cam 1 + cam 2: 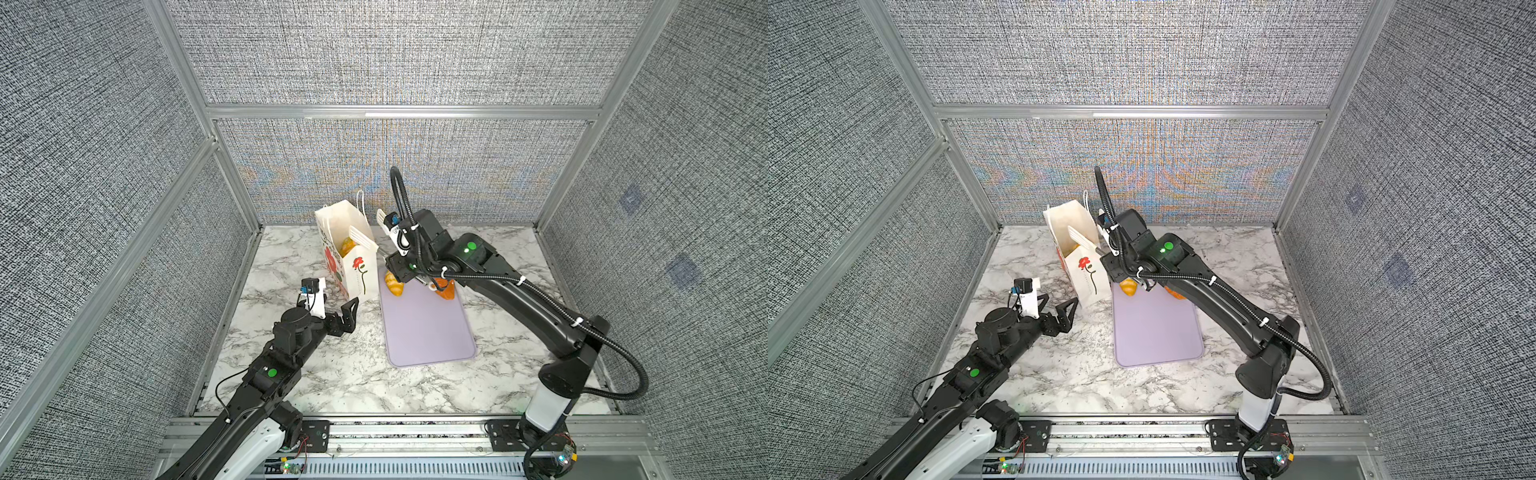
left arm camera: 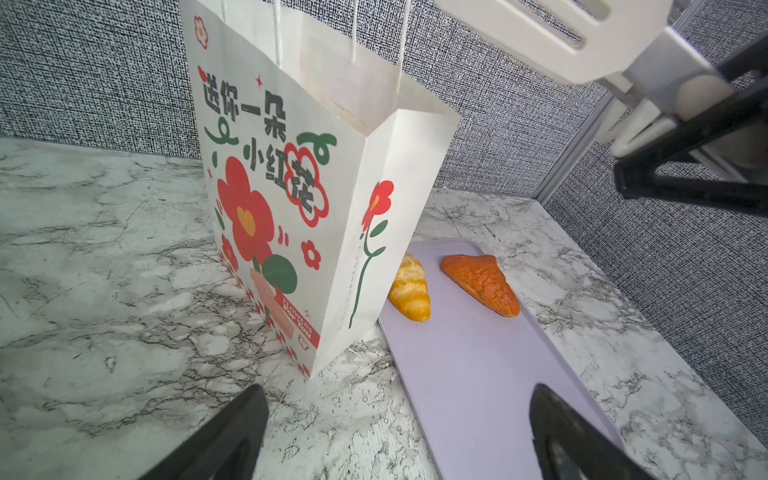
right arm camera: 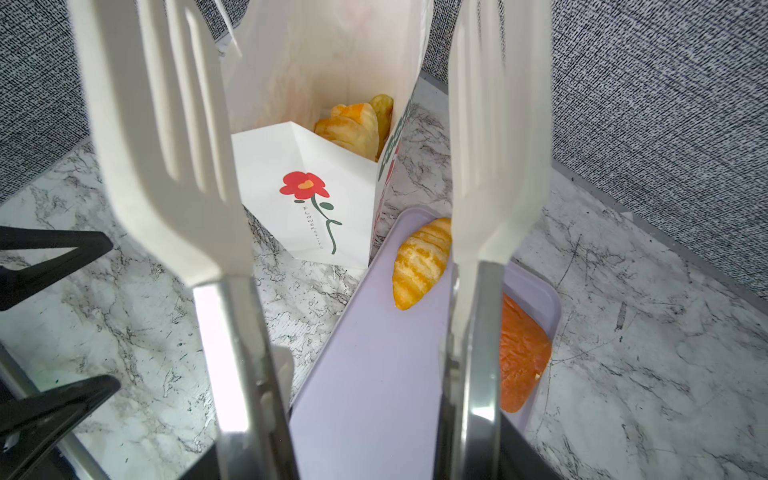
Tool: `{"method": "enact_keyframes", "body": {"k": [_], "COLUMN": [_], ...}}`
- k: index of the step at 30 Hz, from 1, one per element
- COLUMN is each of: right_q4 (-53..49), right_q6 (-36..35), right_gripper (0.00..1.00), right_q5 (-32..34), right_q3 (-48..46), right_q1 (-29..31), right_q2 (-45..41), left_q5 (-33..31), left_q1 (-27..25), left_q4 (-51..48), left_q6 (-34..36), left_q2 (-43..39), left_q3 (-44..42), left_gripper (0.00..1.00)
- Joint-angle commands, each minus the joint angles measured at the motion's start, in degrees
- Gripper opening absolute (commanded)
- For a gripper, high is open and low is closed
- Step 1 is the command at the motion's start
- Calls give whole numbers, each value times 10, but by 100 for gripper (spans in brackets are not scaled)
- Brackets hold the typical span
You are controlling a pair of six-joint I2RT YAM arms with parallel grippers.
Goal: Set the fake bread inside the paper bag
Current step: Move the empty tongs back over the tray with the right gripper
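1. My right tool (image 1: 369, 226) is up at the bag (image 1: 358, 272), above its open top on the tray side. Its two white slotted paddles (image 3: 158, 145) stand apart with nothing between them, so it is open and empty.
2. My left tool (image 2: 397, 395) sits low over the counter (image 1: 332, 382), just beside the bag's near corner. Its black fingers are spread wide and grip nothing.
3. The bag stands upright on the counter with its white cord handles raised and red flowers printed on its sides. It is just beside the far left corner of the lavender tray (image 1: 428, 332); I cannot tell whether the two touch.
4. Through the right wrist view I look down into the bag and see golden pastries (image 3: 353, 124) piled at the bottom. I cannot count them.
5. Two pieces lie at the far end of the tray. A yellow striped croissant (image 2: 411, 291) lies nearest the bag, and a triangular brown pastry (image 2: 482, 284) lies apart from it, toward the tray's other edge.
6. In both top views my right arm covers part of each of those two pieces.
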Motion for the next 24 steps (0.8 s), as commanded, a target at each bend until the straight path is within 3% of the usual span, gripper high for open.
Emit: {"method": "enact_keyframes", "body": {"k": [1, 10, 18, 24], "right_q4": [22, 49, 51, 66], "right_q6": [-4, -3, 0, 25], "right_gripper": [62, 62, 62, 62], "right_q5": [12, 31, 71, 78], "right_q3": [-10, -95, -195, -276], "right_q1": [1, -1, -9, -22], "right_q2": [-13, -78, -143, -173], "left_q5": [1, 10, -57, -80], "left_q1": [-1, -17, -88, -112], "left_q4": [9, 21, 35, 52], "left_q6": [-13, -27, -40, -57], "left_q2": [-5, 3, 28, 42], "left_q3": [-5, 0, -2, -17], "left_gripper": [99, 99, 99, 99]}}
